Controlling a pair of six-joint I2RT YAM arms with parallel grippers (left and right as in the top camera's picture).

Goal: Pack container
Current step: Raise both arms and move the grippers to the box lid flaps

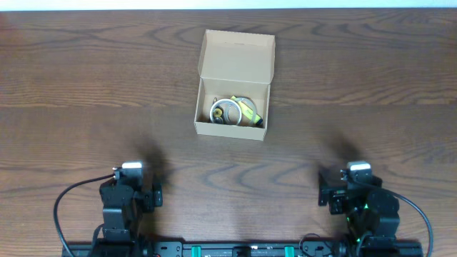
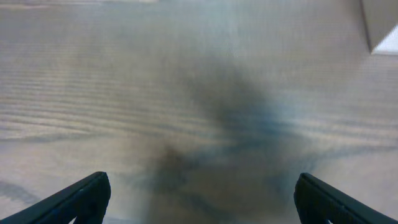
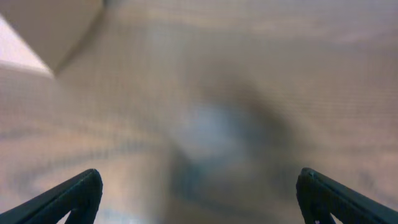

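Observation:
The tan cardboard container (image 1: 233,128) stands open at the table's middle back, its flap lid (image 1: 237,56) raised behind it. Inside lie a pale tape roll (image 1: 224,111) and a yellow-and-black item (image 1: 248,111). My left gripper (image 1: 133,170) is open and empty near the front left, well short of the box. My right gripper (image 1: 357,170) is open and empty near the front right. In the left wrist view the fingers (image 2: 199,196) spread wide over bare wood, a box corner (image 2: 380,25) at top right. In the right wrist view the fingers (image 3: 199,193) are wide apart, the box corner (image 3: 46,28) at top left.
The dark wood table (image 1: 86,93) spreads around the box. Black cables (image 1: 68,207) loop beside both arm bases at the front edge.

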